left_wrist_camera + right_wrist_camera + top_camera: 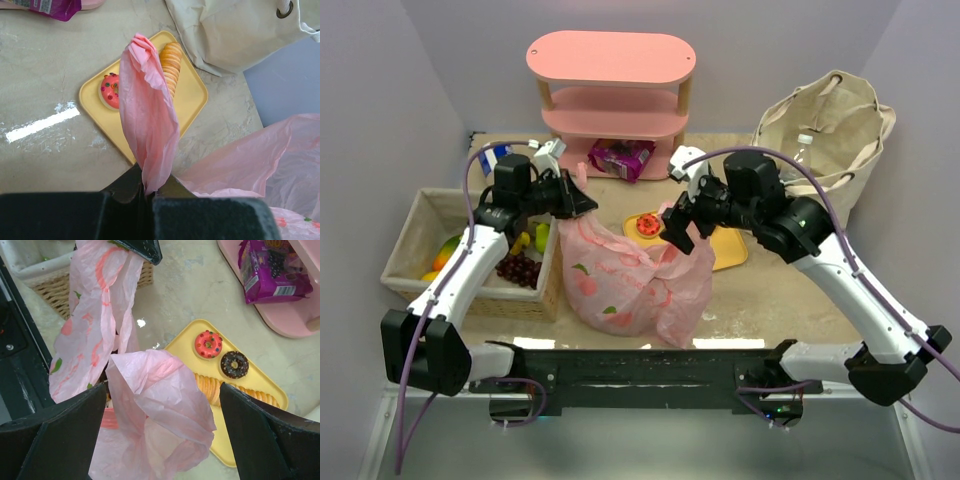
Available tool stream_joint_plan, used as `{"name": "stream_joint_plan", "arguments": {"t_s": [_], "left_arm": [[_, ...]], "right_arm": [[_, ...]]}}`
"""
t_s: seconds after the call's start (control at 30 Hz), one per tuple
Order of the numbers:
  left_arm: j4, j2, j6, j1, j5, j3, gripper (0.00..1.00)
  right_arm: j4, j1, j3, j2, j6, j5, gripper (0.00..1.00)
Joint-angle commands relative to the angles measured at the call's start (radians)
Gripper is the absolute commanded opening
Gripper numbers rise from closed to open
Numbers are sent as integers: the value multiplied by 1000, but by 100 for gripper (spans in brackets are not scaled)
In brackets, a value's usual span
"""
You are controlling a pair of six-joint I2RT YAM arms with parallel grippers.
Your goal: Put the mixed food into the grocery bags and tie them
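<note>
Nearest, the pink bag stands on the table; the left hand pinches one handle tight, while the right hand gapes around loose plastic. Beyond lies a tray, then the canvas bag.

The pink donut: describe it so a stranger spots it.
Find the pink shelf at the back; in front lies a yellow tray. The donut sits at its corner, red-pink icing with coloured sprinkles, unlike the chocolate donut beside it.
</note>
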Motion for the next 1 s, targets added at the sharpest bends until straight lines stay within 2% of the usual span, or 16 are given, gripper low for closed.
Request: {"name": "stream_joint_plan", "arguments": {"t_s": [0.0, 0.17, 0.27, 0.3, 0.37, 0.4, 0.5, 0.67, 0.83, 0.87, 0.97], "left_arm": [[3, 7, 14, 10, -6, 43, 0], [4, 12, 16, 10, -11, 41, 0], [1, 13, 19, 10, -12, 44, 0], [-5, 13, 19, 10, -15, 46, 0], [-17, 13, 22, 10, -28, 58, 0], [-39, 10, 31, 11, -34, 63, 0], [-85, 5, 46, 16, -64, 69, 0], [-177, -33, 65, 37, -164, 60, 0], [-238, -74, 71, 47, -245, 12, 0], [-256, -76, 74, 47, -253, 6, 0], [-286, -91, 92, 47, -291, -11, 0]], "right_arm": [[13, 26, -24, -25, -51, 51, 98], [17, 40, -78, -53, -53, 109, 92], [32, 38, -73, -45, -33, 135, 72], [40, 38, -66, -44, -21, 139, 58], [65, 40, -54, -38, 25, 128, 44], [72, 38, -37, -38, 40, 132, 28], [117, 37, -33, -38, 108, 174, 3], [89, 9, -27, -36, 260, 341, 0], [-27, -142, -58, -1, 401, 373, 0], [-38, -200, -84, 7, 412, 363, 0], [-66, -265, -138, 30, 442, 353, 0]]}}
